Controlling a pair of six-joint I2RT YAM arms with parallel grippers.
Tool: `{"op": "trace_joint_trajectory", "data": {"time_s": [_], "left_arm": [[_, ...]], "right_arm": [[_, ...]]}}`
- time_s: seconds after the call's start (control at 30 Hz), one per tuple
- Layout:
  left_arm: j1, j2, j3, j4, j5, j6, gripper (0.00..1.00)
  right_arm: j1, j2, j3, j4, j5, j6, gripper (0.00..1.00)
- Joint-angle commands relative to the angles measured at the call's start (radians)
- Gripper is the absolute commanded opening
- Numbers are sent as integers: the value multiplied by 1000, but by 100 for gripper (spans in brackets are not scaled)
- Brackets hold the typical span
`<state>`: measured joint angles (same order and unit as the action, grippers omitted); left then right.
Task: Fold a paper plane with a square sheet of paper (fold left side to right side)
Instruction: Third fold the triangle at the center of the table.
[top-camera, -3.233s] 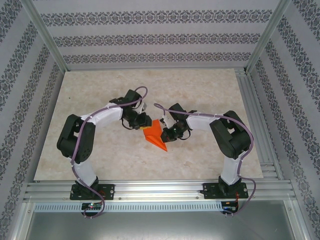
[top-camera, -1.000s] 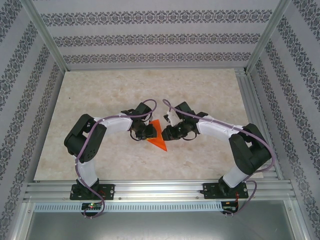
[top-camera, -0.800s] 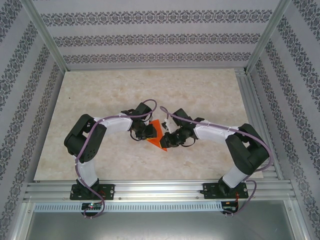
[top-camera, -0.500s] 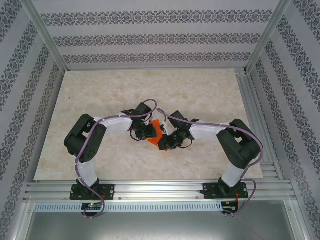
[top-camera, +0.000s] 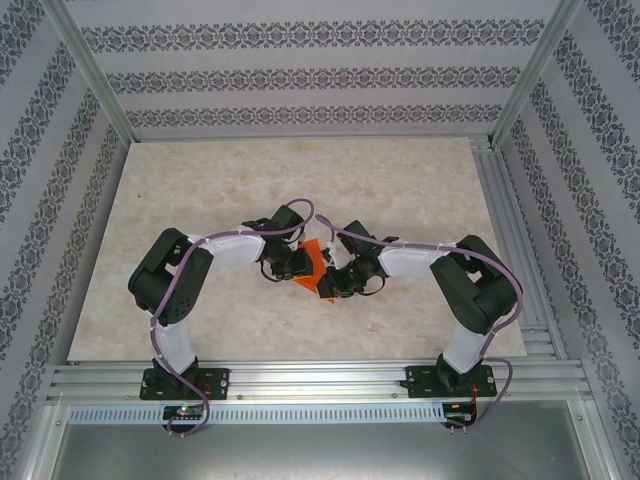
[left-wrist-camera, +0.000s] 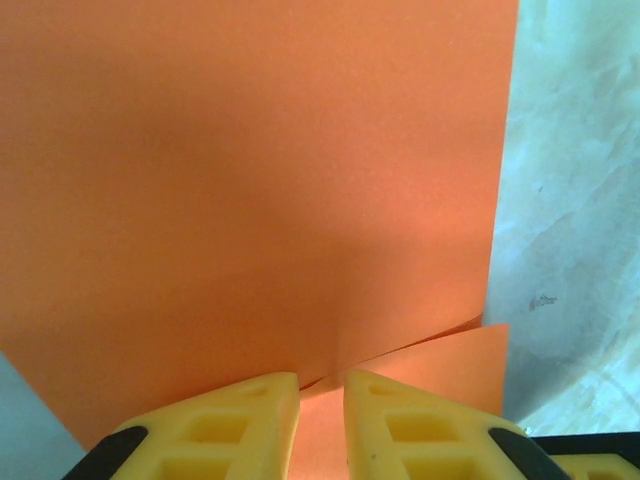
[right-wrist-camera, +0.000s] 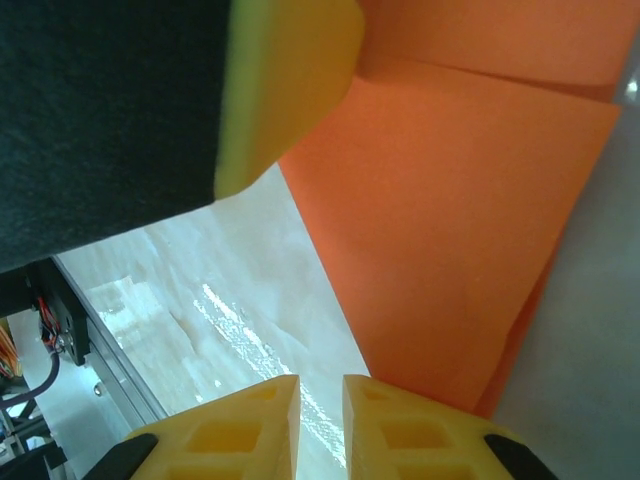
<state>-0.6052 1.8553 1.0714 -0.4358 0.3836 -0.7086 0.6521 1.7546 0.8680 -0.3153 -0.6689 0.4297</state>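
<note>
The orange paper (top-camera: 313, 257), folded to a pointed shape, lies at mid table between my two grippers. My left gripper (top-camera: 293, 264) sits at its left edge. In the left wrist view the orange paper (left-wrist-camera: 250, 180) fills most of the frame, and a loose flap edge runs toward the narrow slit of the left gripper (left-wrist-camera: 321, 378); I cannot tell whether it is pinched. My right gripper (top-camera: 330, 285) is over the paper's near tip. In its own view the right gripper (right-wrist-camera: 320, 380) is nearly shut over bare table, one fingertip (right-wrist-camera: 400, 400) at the edge of the orange paper (right-wrist-camera: 450, 230).
The marble-patterned table (top-camera: 400, 180) is framed by aluminium rails (top-camera: 300, 380) in front and patterned walls around. The left gripper's yellow finger (right-wrist-camera: 290, 70) and dark body hang close above in the right wrist view.
My right gripper has moved a little nearer, onto the paper's near tip, so less orange shows. The left gripper has come down onto the paper.
</note>
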Motion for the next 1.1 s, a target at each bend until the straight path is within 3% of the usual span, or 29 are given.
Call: {"op": "trace_joint_trajectory", "data": {"time_s": [0.0,0.57,0.73,1.07], "left_arm": [[-21,53,-15,-50,-63,21,24],[-21,59,-2,-64,-72,27,23],[-21,59,1,-67,-73,29,23],[-21,59,2,-66,-74,28,23]], "right_arm": [[-6,29,-15,17,-13,17,19],[-45,-5,-60,66,-32,50,19],[-44,-69,-32,-1,8,-8,21],[-31,-27,-23,-23,10,-1,20]]}}
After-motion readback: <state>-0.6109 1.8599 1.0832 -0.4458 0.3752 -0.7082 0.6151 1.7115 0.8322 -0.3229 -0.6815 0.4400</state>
